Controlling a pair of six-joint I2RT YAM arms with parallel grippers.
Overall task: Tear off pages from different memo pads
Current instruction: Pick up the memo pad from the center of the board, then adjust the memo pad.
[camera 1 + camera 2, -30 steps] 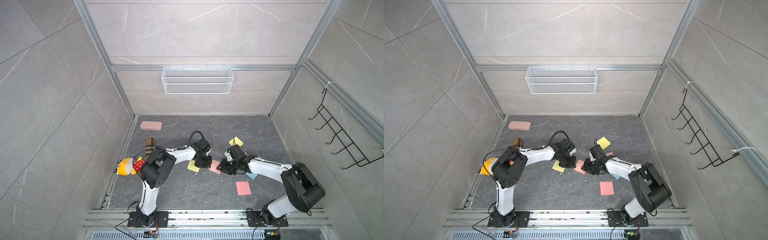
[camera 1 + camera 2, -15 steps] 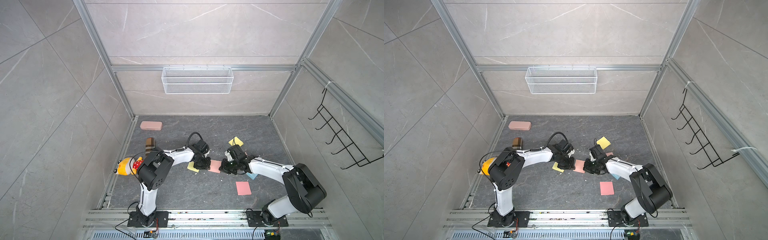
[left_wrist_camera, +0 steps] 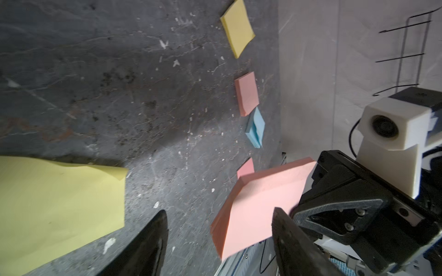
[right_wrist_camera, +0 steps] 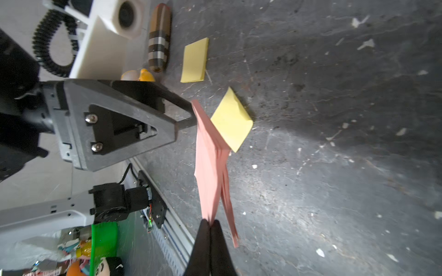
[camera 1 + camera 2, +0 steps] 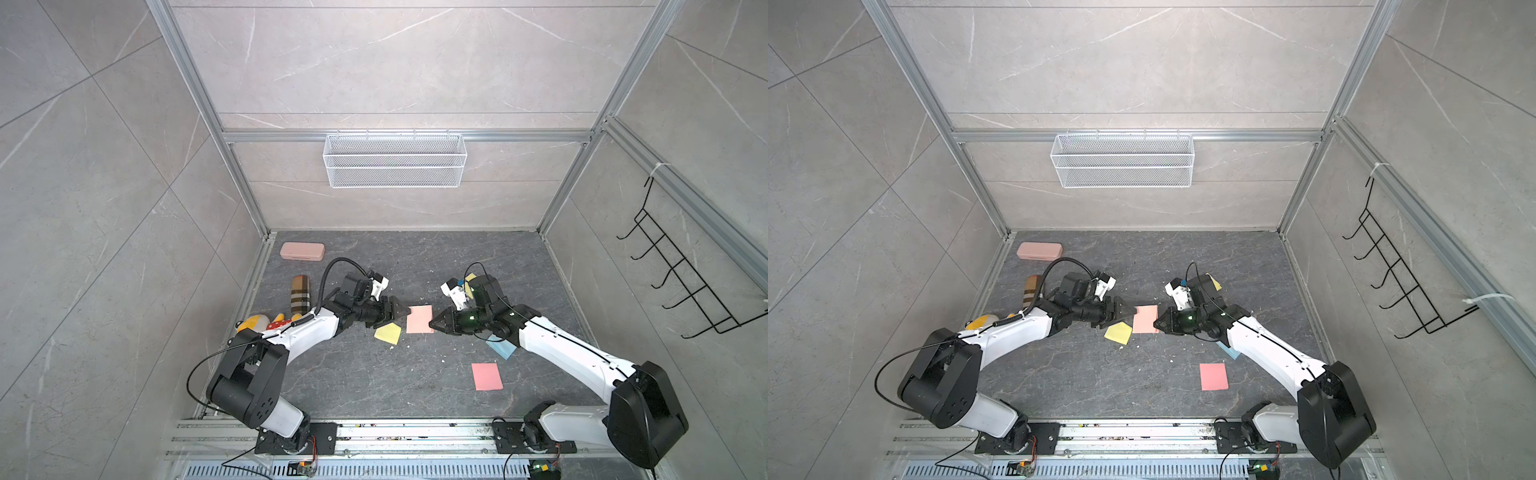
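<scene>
At the right gripper (image 4: 210, 223): squeezed fully together on one edge of the pink memo pad (image 4: 208, 153), holding it up clear of the tabletop (image 4: 334, 167), over the middle. Fans a little just past the pinch, with a few sheets splayed loose. Reads as an anchoring grip: steadies the block and offers its opposite edge across the gap.

Over to the left gripper (image 3: 219, 211): spread wide and empty, nothing between the jaws. Parked right at the pad's free edge, one jaw touching it or just beside it; cannot tell which from the right wrist view. Looks lined up for a bite on a top sheet, to peel off a single page by pulling apart.

Down on the tabletop, just beside the left gripper on its front side: a loose yellow page (image 5: 388, 333), one corner curled up. Probably one already torn off and simply dropped at the working spot.

Further out, toward the right edge, in a loose row from back to front: a yellow memo pad (image 3: 238, 27), a second pink memo pad (image 3: 247, 93), and a blue memo pad (image 3: 255, 127) with its top sheets lifting, partly tucked under the right arm (image 5: 561, 345). Nearer the front edge, a flat pink square (image 5: 487, 376); cannot tell whether pad or page. Presumably all kept within easy reach of the right gripper.

Out along the left edge, clear of the action: a striped cylinder (image 5: 301, 295), a yellow toy (image 5: 253, 322), and in the back left corner a pink case (image 5: 302, 251).
</scene>
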